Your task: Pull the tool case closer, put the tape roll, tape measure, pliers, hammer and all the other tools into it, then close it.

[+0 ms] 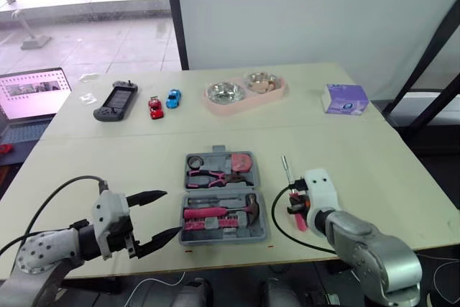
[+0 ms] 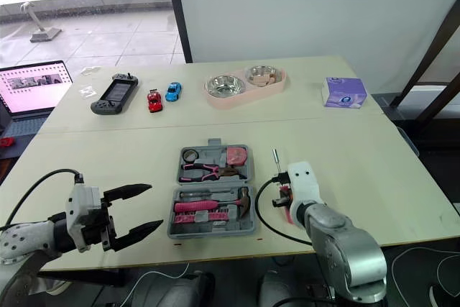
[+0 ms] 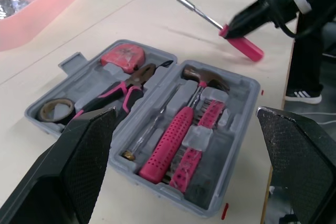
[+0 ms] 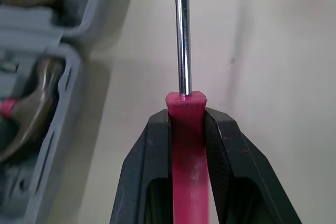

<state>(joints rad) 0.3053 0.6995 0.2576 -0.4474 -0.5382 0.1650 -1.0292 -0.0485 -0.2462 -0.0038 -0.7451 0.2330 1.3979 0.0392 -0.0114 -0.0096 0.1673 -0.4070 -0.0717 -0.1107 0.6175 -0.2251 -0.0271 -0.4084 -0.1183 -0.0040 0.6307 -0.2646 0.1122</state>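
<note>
Overhead, from the head cameras, the tool case (image 1: pixel 222 190) lay open and flat near the middle of the table's (image 1: pixel 374 163) near edge. Both halves ran left to right, with the lid half toward the far edge. That half held the tape roll (image 1: pixel 195 163) at its left end, the pliers (image 1: pixel 208 176) lying left to right with the nose toward the right, and the tape measure (image 1: pixel 239 161) at its right end. The nearer half held the hammer (image 1: pixel 215 213), its long axis left to right and its head toward the right edge. The left gripper (image 1: pixel 172 212) hung just left of the case with its jaws spread wide. Just right of the case, the right gripper (image 1: pixel 293 198) was clamped on the pink handle of a screwdriver (image 1: pixel 287 172). Its long axis ran near to far, steel tip toward the far edge. Near the far edge sat a game controller (image 1: pixel 115 101), a red toy car (image 1: pixel 155 107), a blue toy car (image 1: pixel 173 98), a pink double bowl (image 1: pixel 244 91) and a purple box (image 1: pixel 345 98).

From the left wrist, the case sat between the two wide-apart fingers (image 3: pixel 84 161). The hammer's handle lay along the case's long side. Beyond the case the screwdriver's shaft pointed away from the right gripper. Whether the screwdriver touched the table I could not tell.

From the right wrist, both fingers (image 4: pixel 152 166) pressed the handle's sides and the shaft pointed straight away from the wrist. The case's rim and the hammer's head lay beside it.
</note>
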